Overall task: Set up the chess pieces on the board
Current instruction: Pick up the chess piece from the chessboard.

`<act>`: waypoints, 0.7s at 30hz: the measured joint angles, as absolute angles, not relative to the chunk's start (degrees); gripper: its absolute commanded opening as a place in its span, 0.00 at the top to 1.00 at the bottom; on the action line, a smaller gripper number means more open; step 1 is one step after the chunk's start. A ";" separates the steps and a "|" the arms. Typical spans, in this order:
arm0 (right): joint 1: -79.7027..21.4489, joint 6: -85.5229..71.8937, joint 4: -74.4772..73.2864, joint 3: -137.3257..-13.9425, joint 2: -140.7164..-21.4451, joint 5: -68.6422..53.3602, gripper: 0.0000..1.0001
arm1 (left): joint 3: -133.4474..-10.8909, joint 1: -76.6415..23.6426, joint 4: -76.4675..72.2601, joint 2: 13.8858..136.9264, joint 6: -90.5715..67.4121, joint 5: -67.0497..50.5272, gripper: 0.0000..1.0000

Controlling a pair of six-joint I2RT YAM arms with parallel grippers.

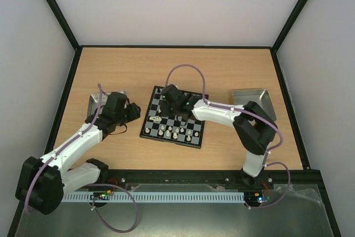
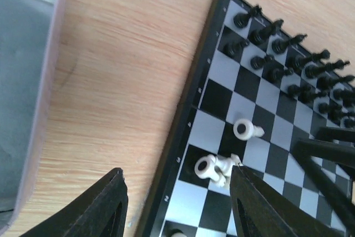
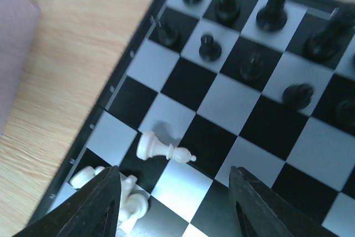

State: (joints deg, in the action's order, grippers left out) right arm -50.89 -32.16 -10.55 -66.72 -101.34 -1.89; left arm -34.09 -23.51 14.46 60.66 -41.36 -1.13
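The board (image 1: 152, 131) lies mid-table with black pieces (image 1: 191, 97) along its far rows and cream-white pieces (image 1: 176, 133) standing near the front. Two white pieces lie toppled near the left rim: a bishop (image 3: 163, 149) and a knight (image 3: 131, 202), also seen in the left wrist view as the bishop (image 2: 247, 130) and knight (image 2: 216, 168). My right gripper (image 3: 175, 203) is open above the board, over the toppled bishop. My left gripper (image 2: 177, 203) is open at the board's left rim (image 2: 183, 154), its right finger (image 2: 260, 203) next to the knight.
A shiny metal tray (image 1: 253, 99) sits right of the board. Another tray (image 1: 96, 101) sits left, under my left arm, and shows in the left wrist view (image 2: 22, 98). Black frame rails edge the table.
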 measured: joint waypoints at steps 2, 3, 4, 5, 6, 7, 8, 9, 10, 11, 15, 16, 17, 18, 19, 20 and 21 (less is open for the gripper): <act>-51.07 -32.05 -12.71 -68.16 -104.18 -2.63 0.51 | -33.65 -23.31 14.44 60.73 -41.17 -2.90 0.47; -51.13 -32.03 -13.58 -68.69 -105.16 -2.76 0.51 | -33.65 -23.29 14.33 60.88 -40.91 -3.79 0.46; -51.22 -32.05 -14.37 -68.97 -105.82 -2.74 0.52 | -33.65 -23.20 13.80 61.21 -40.56 -4.84 0.46; -51.31 -32.18 -14.79 -69.04 -106.06 -2.70 0.53 | -33.65 -23.20 13.32 61.60 -40.16 -5.63 0.47; -51.33 -32.42 -15.27 -69.04 -106.10 -2.52 0.53 | -33.80 -23.20 12.88 62.41 -39.62 -6.68 0.47; -51.35 -32.69 -15.46 -69.04 -106.06 -2.15 0.54 | -34.02 -23.20 12.58 63.42 -39.11 -7.51 0.48; -51.35 -33.21 -15.42 -69.01 -105.95 -1.43 0.54 | -34.87 -23.20 12.47 65.65 -38.41 -8.71 0.49; -51.35 -33.98 -15.35 -68.86 -105.78 -0.60 0.55 | -35.03 -23.20 12.32 66.15 -38.26 -8.93 0.50; -51.35 -35.05 -15.14 -68.42 -105.34 0.47 0.55 | -36.07 -23.20 12.38 68.16 -37.67 -9.74 0.52; -51.29 -35.77 -14.94 -67.81 -104.73 1.30 0.55 | -36.95 -23.22 12.23 69.80 -37.43 -10.35 0.52; -50.26 -39.40 -13.63 -62.83 -100.03 4.21 0.55 | -41.63 -24.25 11.90 76.09 -35.99 -12.10 0.54; -49.91 -40.07 -13.34 -61.52 -98.85 4.84 0.55 | -42.61 -24.69 11.73 77.25 -35.86 -12.29 0.54; -49.56 -40.66 -13.13 -60.29 -97.62 5.34 0.55 | -44.03 -25.41 11.51 78.70 -35.62 -12.47 0.55; -49.34 -41.10 -13.02 -59.42 -96.79 5.80 0.55 | -45.01 -26.00 11.40 79.79 -35.48 -12.58 0.55; -49.10 -41.43 -12.91 -58.85 -96.27 6.17 0.55 | -46.00 -26.74 11.07 81.10 -35.35 -12.64 0.56; -48.90 -41.58 -12.75 -58.50 -95.94 6.48 0.55 | -46.74 -27.38 10.94 82.19 -35.27 -12.62 0.57; -48.75 -41.76 -12.56 -58.17 -95.70 6.70 0.55 | -47.20 -27.79 10.83 83.09 -35.33 -12.58 0.59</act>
State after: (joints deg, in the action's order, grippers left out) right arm -48.75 -41.76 -12.56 -58.17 -95.70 6.70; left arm -47.20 -27.79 10.83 83.09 -35.33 -12.58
